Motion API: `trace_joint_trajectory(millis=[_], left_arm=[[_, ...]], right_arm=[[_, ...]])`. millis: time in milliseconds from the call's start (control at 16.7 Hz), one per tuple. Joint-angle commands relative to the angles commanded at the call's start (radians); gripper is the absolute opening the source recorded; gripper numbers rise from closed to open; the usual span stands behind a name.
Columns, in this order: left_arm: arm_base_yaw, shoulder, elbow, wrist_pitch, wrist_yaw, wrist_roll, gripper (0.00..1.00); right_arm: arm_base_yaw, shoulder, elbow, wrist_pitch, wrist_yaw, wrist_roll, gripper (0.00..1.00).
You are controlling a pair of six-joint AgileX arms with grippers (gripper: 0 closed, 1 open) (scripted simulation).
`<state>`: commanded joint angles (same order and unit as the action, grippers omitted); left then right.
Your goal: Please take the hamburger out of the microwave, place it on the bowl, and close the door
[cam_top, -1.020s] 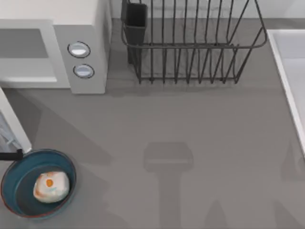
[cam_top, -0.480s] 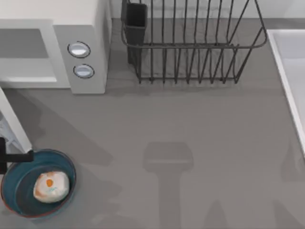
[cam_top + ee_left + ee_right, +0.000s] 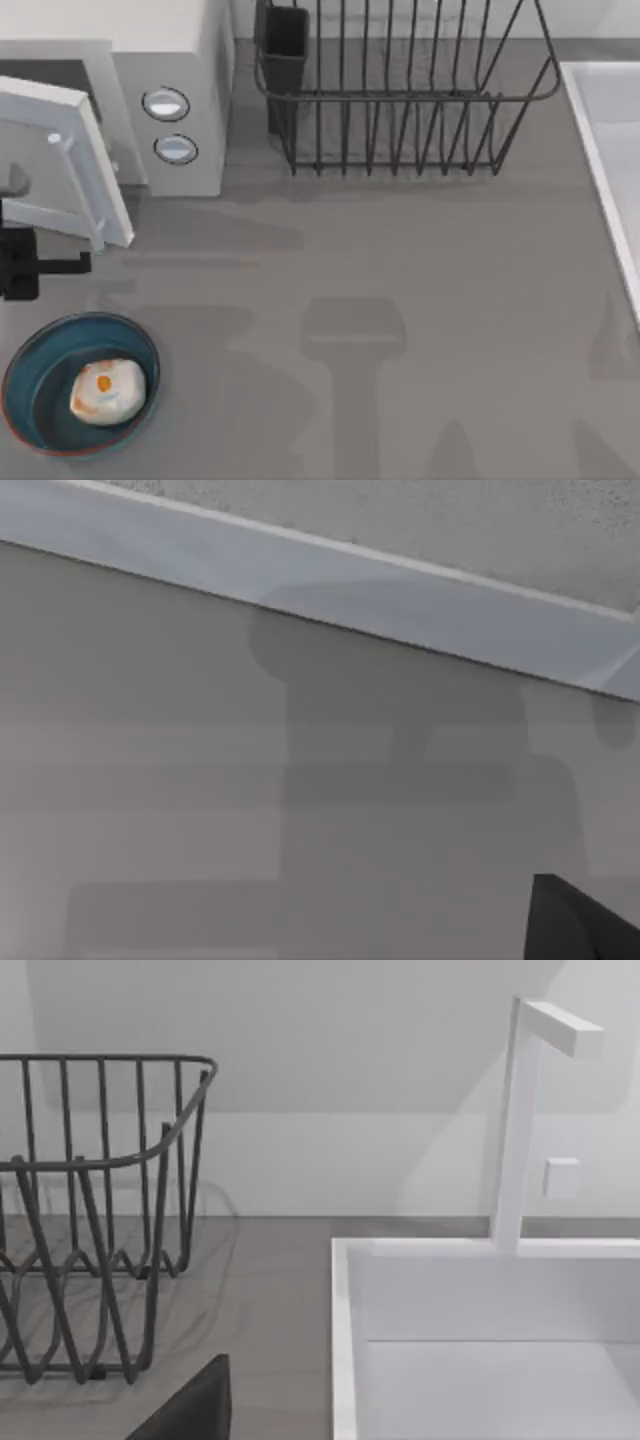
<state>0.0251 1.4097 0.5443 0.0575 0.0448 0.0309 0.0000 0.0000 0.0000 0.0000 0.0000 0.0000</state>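
Here, the hamburger [image 3: 107, 391] sits inside the bowl [image 3: 30, 385] at the lower left of the top view, its orange spot facing up. Above it, the door [image 3: 62, 160] stands partly swung in toward the microwave [image 3: 175, 60], its long edge running diagonally from the upper left down to the right and covering most of the cavity. My left gripper [image 3: 25, 262] is a dark shape cut off at the left edge, just below the door, perhaps touching it; I cannot tell how its fingers are set. The grey table [image 3: 400, 300] carries a wire rack [image 3: 400, 90] at upper centre and a white sink [image 3: 615, 150] at the right edge.
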Motion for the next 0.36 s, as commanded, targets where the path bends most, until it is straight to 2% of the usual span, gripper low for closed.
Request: trace_joint_trajectory(millis=[180,360], left_arm=[[-0.008,0.123,0.075,0.056,-0.005,-0.004,0.0],[-0.01,0.154,0.099,0.074,-0.006,-0.005,0.0]], right_arm=[[0.0,0.0,0.0,0.0,0.0,0.0,1.0],[0.0,0.0,0.0,0.0,0.0,0.0,1.0]])
